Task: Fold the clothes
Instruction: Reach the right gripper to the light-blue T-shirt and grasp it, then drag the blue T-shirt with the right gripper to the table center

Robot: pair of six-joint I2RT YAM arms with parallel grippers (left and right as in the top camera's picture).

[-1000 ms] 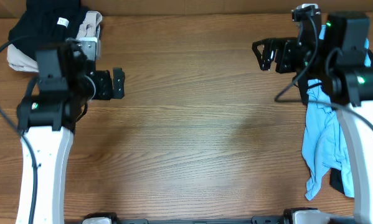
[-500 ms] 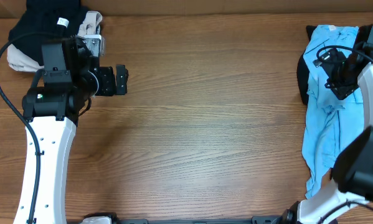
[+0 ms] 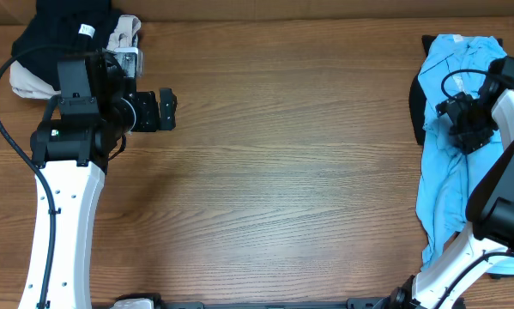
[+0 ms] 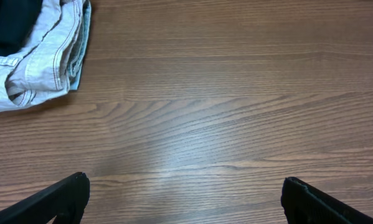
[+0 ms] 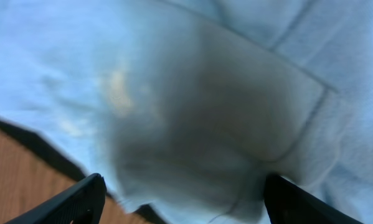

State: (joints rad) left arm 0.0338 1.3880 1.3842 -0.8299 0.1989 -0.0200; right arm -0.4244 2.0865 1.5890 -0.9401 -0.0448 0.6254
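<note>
A crumpled light-blue T-shirt lies along the table's right edge, with a black garment showing under its left side. My right gripper is open and sits low over the shirt's upper half; the right wrist view is filled with light-blue cloth between the spread fingers. My left gripper is open and empty over bare wood at the left; its fingers are wide apart. A pile of black and beige clothes lies at the back left corner.
In the left wrist view a pale folded garment with stitched seams lies at the upper left. The wooden table stretches between the two arms. A wall runs along the table's back edge.
My right arm swung from the table's back right down onto the blue shirt, then shifted slightly lower. My left arm has held still.
</note>
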